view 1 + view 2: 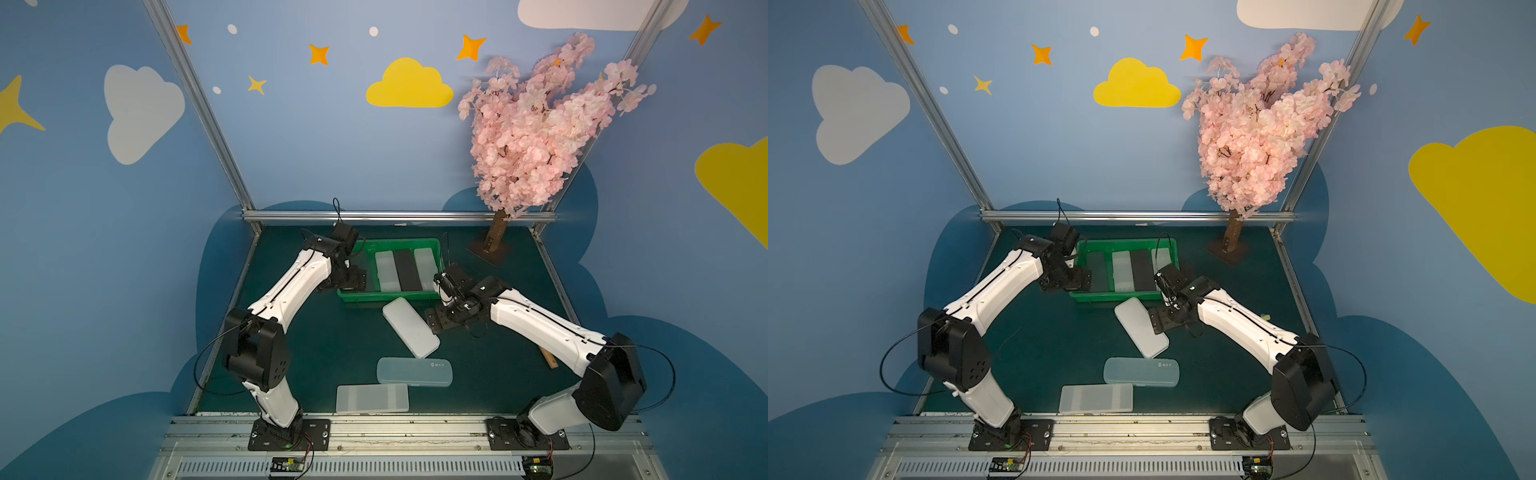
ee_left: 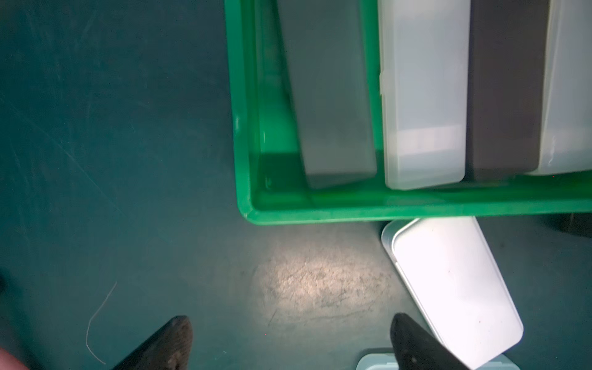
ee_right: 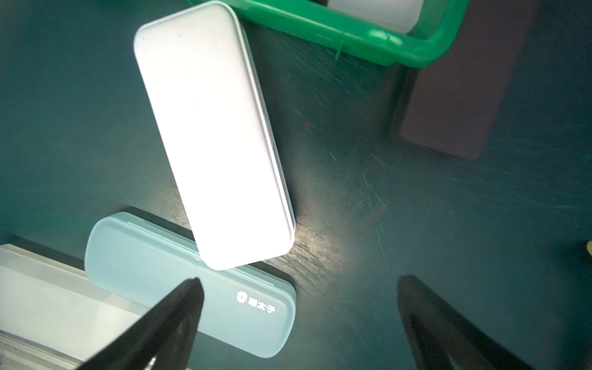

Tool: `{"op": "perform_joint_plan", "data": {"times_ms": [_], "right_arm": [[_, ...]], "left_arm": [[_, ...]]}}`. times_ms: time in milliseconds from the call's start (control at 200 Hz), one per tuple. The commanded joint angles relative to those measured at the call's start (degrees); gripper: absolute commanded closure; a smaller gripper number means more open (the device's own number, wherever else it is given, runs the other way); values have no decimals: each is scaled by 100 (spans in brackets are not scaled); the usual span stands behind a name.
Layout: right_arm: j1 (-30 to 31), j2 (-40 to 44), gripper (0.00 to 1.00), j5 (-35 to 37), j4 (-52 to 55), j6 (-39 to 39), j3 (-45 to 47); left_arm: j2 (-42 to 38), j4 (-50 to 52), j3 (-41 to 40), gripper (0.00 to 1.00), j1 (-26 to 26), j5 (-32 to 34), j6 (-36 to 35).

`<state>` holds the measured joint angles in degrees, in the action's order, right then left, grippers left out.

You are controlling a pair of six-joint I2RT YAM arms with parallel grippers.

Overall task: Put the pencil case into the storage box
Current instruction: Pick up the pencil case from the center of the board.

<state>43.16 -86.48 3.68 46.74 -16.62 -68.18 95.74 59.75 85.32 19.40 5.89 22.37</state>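
The green storage box (image 1: 390,296) (image 1: 1113,296) (image 2: 384,211) (image 3: 352,35) holds several pencil cases side by side: grey, frosted white and black. On the mat in front lie a white pencil case (image 1: 411,328) (image 1: 1142,328) (image 2: 455,288) (image 3: 214,134), set at a slant, a pale blue one (image 1: 415,372) (image 3: 144,262) and a frosted clear one (image 1: 372,398). My left gripper (image 1: 353,282) (image 2: 293,334) hangs open and holds nothing at the box's front left corner. My right gripper (image 1: 436,322) (image 3: 299,286) is open and holds nothing just right of the white case.
A pink blossom tree (image 1: 494,241) stands at the back right. In the right wrist view a dark flat rectangle (image 3: 455,105) lies beside the box's corner; my right arm hides it in both top views. A wooden stick (image 1: 548,359) pokes out under that arm.
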Motion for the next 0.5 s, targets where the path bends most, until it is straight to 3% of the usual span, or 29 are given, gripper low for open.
{"op": "perform_joint_plan", "data": {"times_ms": [0, 345, 496], "right_arm": [[269, -443, 1, -368, -413, 411, -83], [431, -1592, 1, -228, -678, 842, -628], [341, -1756, 1, -465, -825, 1088, -682]], "left_arm": [[-510, -89, -517, 0, -12, -260, 195], [-1582, 10, -1469, 0, -44, -434, 500], [-1690, -133, -1706, 1, -41, -912, 646]]}}
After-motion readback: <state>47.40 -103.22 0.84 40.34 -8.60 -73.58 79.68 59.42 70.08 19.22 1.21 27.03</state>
